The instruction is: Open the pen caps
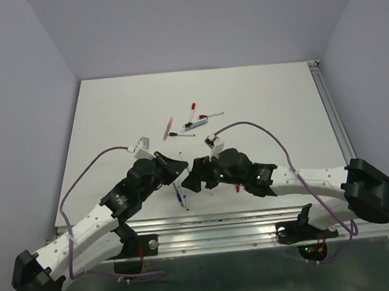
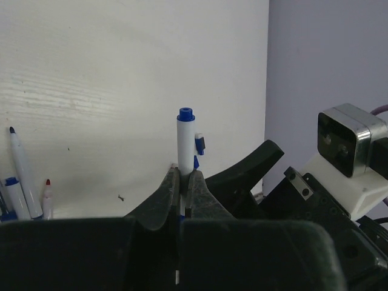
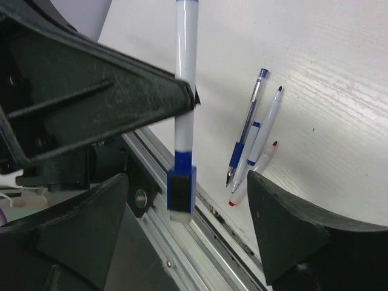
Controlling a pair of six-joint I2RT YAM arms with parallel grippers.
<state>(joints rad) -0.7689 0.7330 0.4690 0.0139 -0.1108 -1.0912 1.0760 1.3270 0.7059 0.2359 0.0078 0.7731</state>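
Wide-spread jaws of the right gripper point(image 3: 188, 179) flank the blue pen cap point(image 3: 180, 176) without touching it, above the near edge of the desk point(image 3: 327, 73). Left gripper point(image 2: 181, 176) clamps the white barrel point(image 3: 185, 60) tight. Best next move, likely: close squarely on the cap alone, then pull straight along the barrel, avoiding any twist or bend.

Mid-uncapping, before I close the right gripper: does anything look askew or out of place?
Nothing damaged or spilled. The white pen with a blue cap sits straight in the left gripper. At least four loose pens lie close to the white table's near edge.
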